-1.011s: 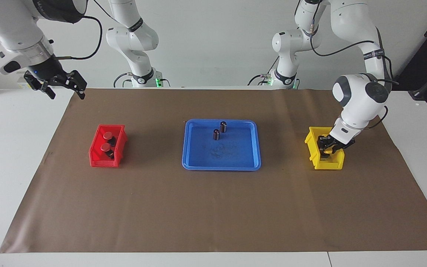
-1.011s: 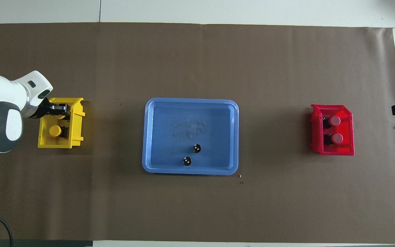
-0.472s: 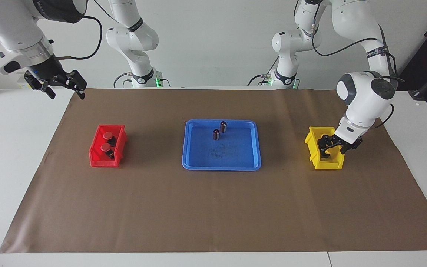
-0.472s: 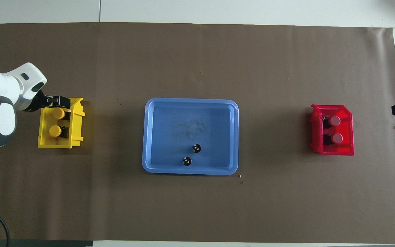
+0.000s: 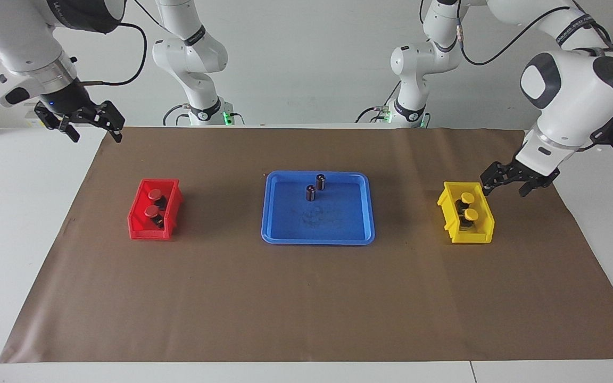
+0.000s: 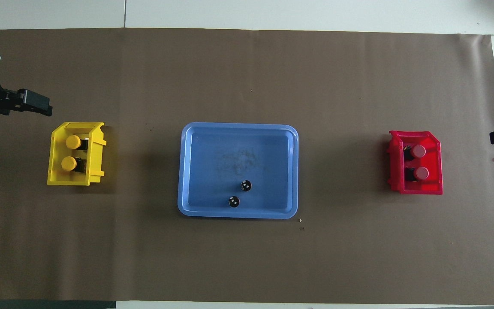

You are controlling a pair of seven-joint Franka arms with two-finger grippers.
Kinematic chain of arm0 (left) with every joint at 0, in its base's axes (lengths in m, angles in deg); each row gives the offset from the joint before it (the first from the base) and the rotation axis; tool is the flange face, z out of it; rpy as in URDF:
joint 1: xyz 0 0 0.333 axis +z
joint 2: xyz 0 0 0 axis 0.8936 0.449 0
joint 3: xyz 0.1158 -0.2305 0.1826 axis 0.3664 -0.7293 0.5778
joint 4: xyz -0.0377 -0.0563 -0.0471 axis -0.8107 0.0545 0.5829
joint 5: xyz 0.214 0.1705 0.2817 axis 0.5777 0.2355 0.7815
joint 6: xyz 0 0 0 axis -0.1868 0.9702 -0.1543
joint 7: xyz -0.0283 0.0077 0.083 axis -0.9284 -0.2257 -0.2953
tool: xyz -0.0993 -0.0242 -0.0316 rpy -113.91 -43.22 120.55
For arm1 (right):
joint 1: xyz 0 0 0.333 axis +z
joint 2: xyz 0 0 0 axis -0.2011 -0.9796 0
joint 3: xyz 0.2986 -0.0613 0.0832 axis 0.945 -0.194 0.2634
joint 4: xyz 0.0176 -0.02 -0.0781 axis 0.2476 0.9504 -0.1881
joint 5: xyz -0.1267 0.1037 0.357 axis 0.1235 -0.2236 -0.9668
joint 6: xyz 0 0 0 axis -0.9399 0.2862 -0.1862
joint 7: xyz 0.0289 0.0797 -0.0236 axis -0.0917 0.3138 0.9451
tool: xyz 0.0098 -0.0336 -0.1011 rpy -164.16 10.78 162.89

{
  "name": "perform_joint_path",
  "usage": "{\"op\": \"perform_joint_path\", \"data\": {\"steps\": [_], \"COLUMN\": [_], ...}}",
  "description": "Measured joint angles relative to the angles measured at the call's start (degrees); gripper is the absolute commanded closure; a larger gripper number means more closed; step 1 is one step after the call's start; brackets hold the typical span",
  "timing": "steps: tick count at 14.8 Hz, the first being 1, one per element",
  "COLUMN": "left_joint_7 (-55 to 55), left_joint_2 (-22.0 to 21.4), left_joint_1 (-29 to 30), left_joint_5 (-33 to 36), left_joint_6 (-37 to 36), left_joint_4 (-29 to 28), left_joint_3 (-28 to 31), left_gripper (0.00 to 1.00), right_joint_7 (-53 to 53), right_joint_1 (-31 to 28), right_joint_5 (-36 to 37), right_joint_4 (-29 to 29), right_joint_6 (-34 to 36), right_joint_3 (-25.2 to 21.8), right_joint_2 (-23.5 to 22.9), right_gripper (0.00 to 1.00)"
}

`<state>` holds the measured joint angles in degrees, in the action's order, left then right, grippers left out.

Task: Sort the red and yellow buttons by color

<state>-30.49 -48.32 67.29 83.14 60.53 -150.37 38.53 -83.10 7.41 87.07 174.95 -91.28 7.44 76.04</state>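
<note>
Two yellow buttons (image 5: 466, 198) (image 5: 471, 214) sit in the yellow bin (image 5: 447, 213); they also show in the overhead view (image 6: 73, 142) (image 6: 68, 163). Two red buttons (image 5: 155, 194) (image 5: 151, 211) sit in the red bin (image 5: 136, 223), seen from above too (image 6: 418, 150) (image 6: 421, 173). My left gripper (image 5: 503, 186) is open and empty, raised in the air beside the yellow bin and clear of it. My right gripper (image 5: 96, 135) is open and empty, held high over the table edge at the right arm's end, where that arm waits.
A blue tray (image 5: 317, 239) lies mid-table on the brown paper, with two dark capless cylinders (image 5: 321, 182) (image 5: 311, 192) standing in its part nearer the robots. The yellow bin (image 6: 97, 150) and red bin (image 6: 438, 163) stand at the two ends of the paper.
My left gripper, which was down in the yellow bin at a yellow button, has opened, risen out of the bin and drawn away. Both yellow buttons now show. The right arm has not moved.
</note>
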Motion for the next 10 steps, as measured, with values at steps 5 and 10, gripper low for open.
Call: {"op": "perform_joint_path", "data": {"steps": [5, 10], "left_joint_7": [-1.1, -1.8], "left_joint_2": [-1.41, -3.1], "left_joint_1": [-0.85, -2.55], "left_joint_5": [0.0, -0.02], "left_joint_6": [-15.03, -16.2], "left_joint_4": [7.76, 8.74], "left_joint_3": [-0.53, -1.15], "left_gripper": [0.0, 0.0], "right_joint_7": [0.0, 0.0], "right_joint_1": [0.0, 0.0], "right_joint_5": [0.0, 0.0], "right_joint_4": [0.0, 0.0], "right_joint_6": [0.0, 0.0], "right_joint_3": [0.0, 0.0], "right_joint_2": [0.0, 0.0], "right_gripper": [0.0, 0.0]}}
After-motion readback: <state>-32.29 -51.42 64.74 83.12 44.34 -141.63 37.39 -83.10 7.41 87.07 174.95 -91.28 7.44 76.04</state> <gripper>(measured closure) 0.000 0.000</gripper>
